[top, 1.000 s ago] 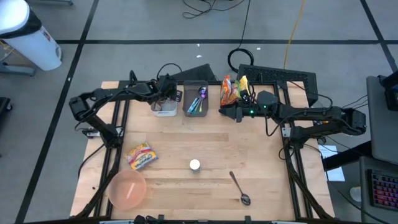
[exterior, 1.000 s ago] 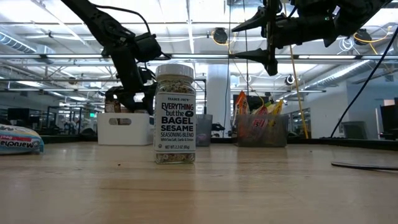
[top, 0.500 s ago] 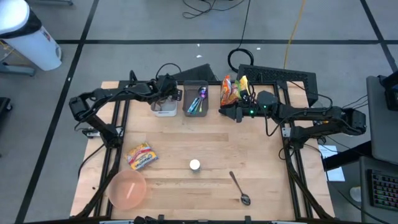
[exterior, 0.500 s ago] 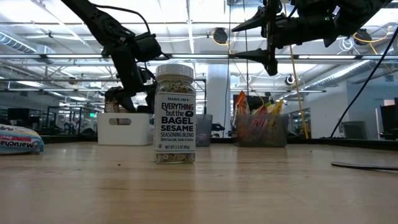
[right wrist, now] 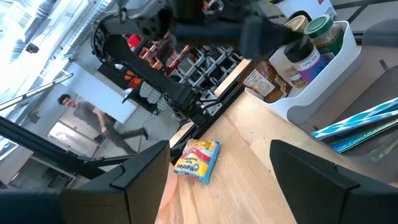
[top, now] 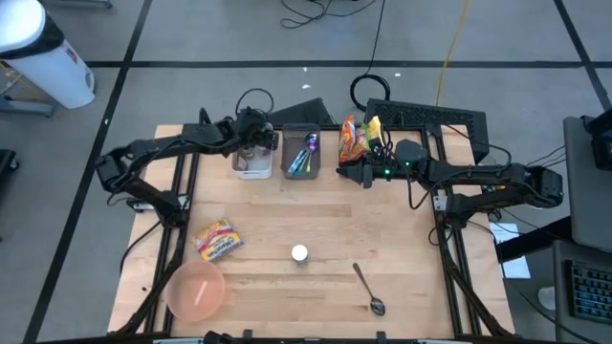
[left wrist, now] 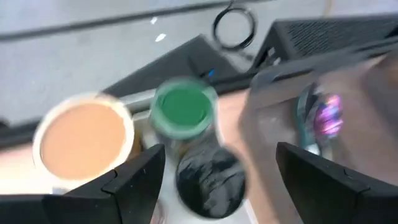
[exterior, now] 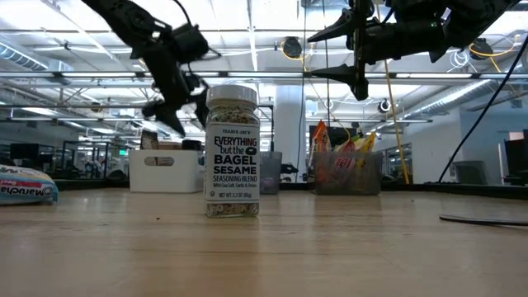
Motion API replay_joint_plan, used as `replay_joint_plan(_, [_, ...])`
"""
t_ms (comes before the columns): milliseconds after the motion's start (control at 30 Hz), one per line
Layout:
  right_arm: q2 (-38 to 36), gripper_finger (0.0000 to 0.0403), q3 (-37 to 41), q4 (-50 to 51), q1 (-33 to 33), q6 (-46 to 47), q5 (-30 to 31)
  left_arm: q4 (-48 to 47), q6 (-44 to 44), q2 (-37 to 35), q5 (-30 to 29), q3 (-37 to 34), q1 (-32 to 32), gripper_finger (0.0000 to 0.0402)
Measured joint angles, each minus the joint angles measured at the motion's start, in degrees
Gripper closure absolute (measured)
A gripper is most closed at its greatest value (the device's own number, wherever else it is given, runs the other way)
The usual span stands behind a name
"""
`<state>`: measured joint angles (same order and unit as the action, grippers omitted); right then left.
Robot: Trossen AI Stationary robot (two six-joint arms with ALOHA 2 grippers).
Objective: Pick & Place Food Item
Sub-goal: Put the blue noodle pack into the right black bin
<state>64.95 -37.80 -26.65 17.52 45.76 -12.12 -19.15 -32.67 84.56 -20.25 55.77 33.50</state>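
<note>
The left gripper [top: 256,134] is wide open and holds nothing, up above the white bin [top: 252,164] of jars [left wrist: 185,109]. The right gripper [top: 342,173] waits open by the snack bags [top: 357,137]. The seasoning jar [exterior: 232,151] stands alone mid-table.

Grey floor [top: 239,38] crossed by dark tape lines around the wooden table [top: 316,215]. Yellow cable [top: 449,48] and black cables [top: 320,11] trail across the floor beyond the table's far edge. White bin [top: 43,53] off the table's far left corner. Ceiling strip lights [exterior: 74,33] and steel beams above the table. Person [right wrist: 84,118] near racks, well behind the table.
</note>
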Motion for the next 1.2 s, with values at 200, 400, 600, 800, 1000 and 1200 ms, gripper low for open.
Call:
replay_joint_plan(200, [0.0,0.0133,0.0,0.0,0.0,-0.2,0.0,0.2,6.2,-5.8,3.8,3.0,0.0,0.0088])
replay_joint_plan(400, [0.0,0.0133,0.0,0.0,0.0,-1.0,0.0,0.4,6.9,-14.5,16.1,4.0,0.0,0.01])
replay_joint_plan(600, [0.0,0.0133,0.0,0.0,0.0,-1.7,0.0,0.4,10.0,-25.7,31.5,3.7,-1.4,0.0118])
replay_joint_plan(800, [0.0,0.0133,0.0,0.0,0.0,-1.6,0.1,-0.3,7.6,-37.4,37.6,-0.4,-6.3,0.0137])
replay_joint_plan(1000, [0.0,0.0133,0.0,0.0,-0.3,-1.3,0.5,-0.4,-1.3,-47.6,37.4,-9.9,-13.5,0.0147])
replay_joint_plan(1200, [0.0,0.0133,0.0,0.0,-5.3,0.1,10.1,-0.6,-10.3,-54.1,36.8,-17.9,-21.1,0.0146])
